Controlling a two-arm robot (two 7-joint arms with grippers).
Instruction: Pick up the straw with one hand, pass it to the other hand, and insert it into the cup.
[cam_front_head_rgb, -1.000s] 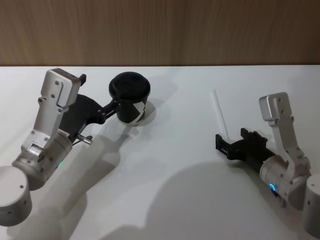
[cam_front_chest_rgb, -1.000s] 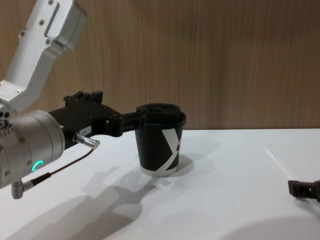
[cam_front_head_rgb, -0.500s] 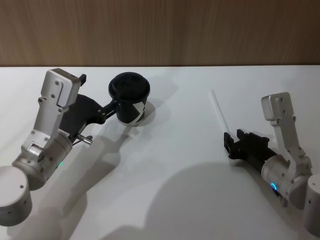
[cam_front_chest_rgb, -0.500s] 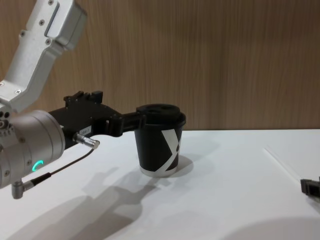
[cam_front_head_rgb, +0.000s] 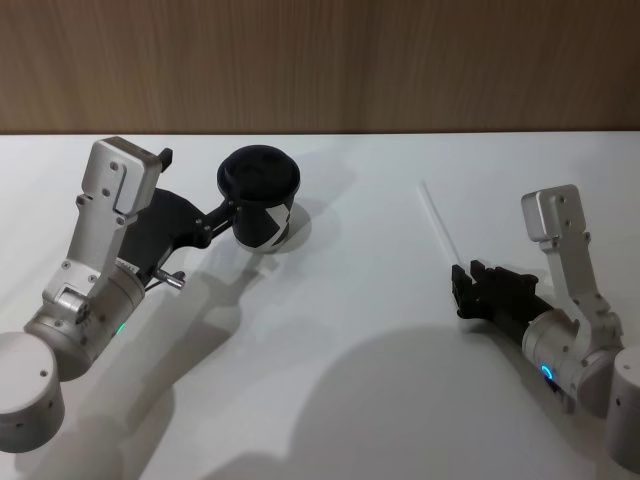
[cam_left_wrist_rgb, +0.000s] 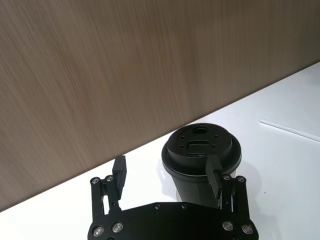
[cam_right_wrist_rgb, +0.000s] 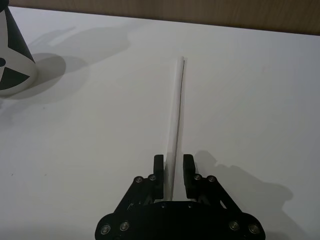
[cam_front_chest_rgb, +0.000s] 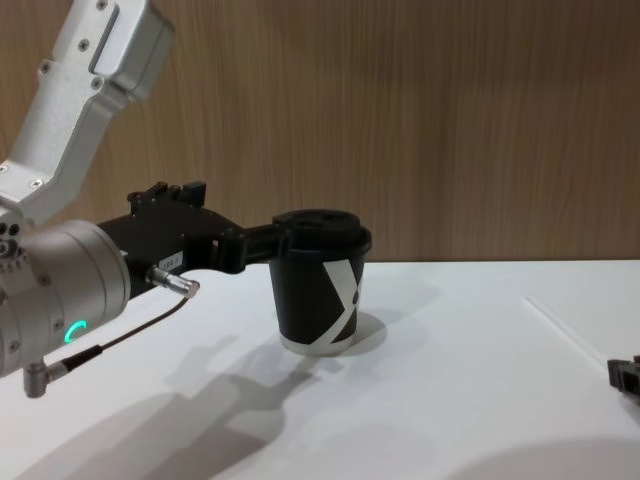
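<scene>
- The right pincer (cam_right_wrist_rgb: 173, 166) sits low over the white counter (cam_right_wrist_rgb: 75, 150), well to the cup's right and nearer the robot than the cup. Its fingers (cam_right_wrist_rgb: 158, 172) stand narrowly apart, one on each side of the straw's near end, and seem not yet to press it.
- The straw (cam_right_wrist_rgb: 179, 100) lies flat on the counter, well apart from the cup on its right. Its far end is about level with the cup.
- The step in hand looks like the grasp. Close evenly with the tube centred, gently enough not to crush it, then lift straight up. A hold this close to the end leaves length free for the handover.
- The cup (cam_front_chest_rgb: 320, 290) stands upright with its lid on.
- The left pincer (cam_left_wrist_rgb: 167, 164) is spread wide at the cup's left side, one finger close against its wall; whether it touches I cannot tell. It should clear the cup without nudging it.
</scene>
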